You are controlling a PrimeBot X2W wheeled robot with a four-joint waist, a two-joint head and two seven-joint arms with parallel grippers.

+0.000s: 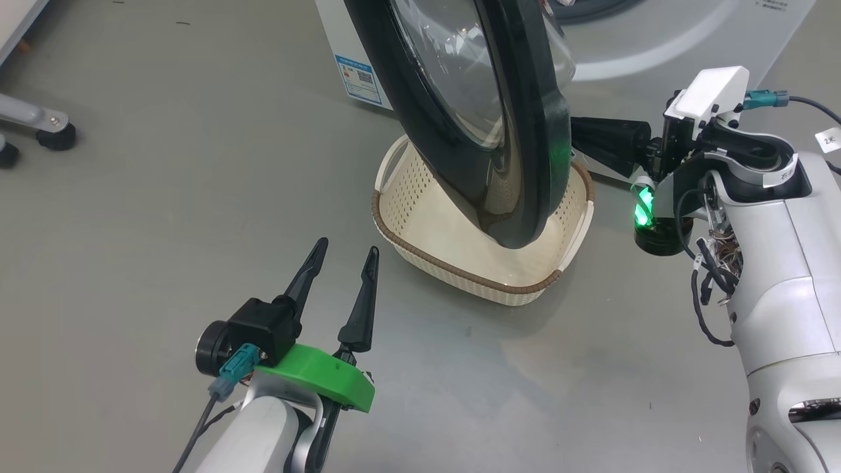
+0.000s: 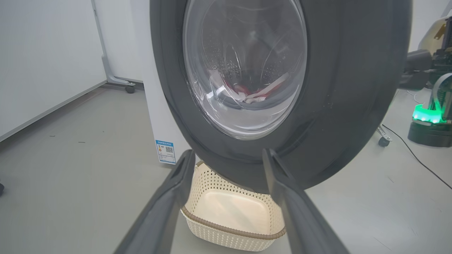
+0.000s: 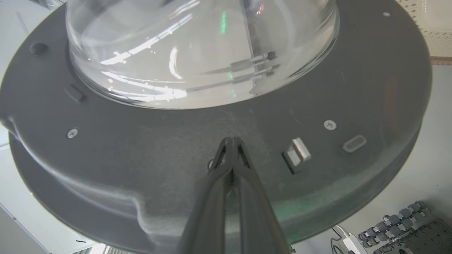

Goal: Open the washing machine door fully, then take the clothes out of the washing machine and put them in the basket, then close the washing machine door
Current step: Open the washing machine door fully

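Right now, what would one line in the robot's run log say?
step: opening door | right claw: shut, pressing washing machine door inner side | left claw: open, idle | clothes: in drum | basket: empty

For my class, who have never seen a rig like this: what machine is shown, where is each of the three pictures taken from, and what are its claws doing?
It is a wheeled robot with two arms, each ending in a two-fingered gripper. One picture looks down from its head; the other two come from cameras on its wrists.

In the head view the left gripper hovers open and holds nothing. The right gripper is shut, its tips against the inner side of the washing machine door, apparently pushing it; it grips nothing.

The door hangs part-open above the cream basket, which stands on the grey floor with nothing in it. Through the door glass, the left wrist view shows the red and white clothes inside the washing machine.
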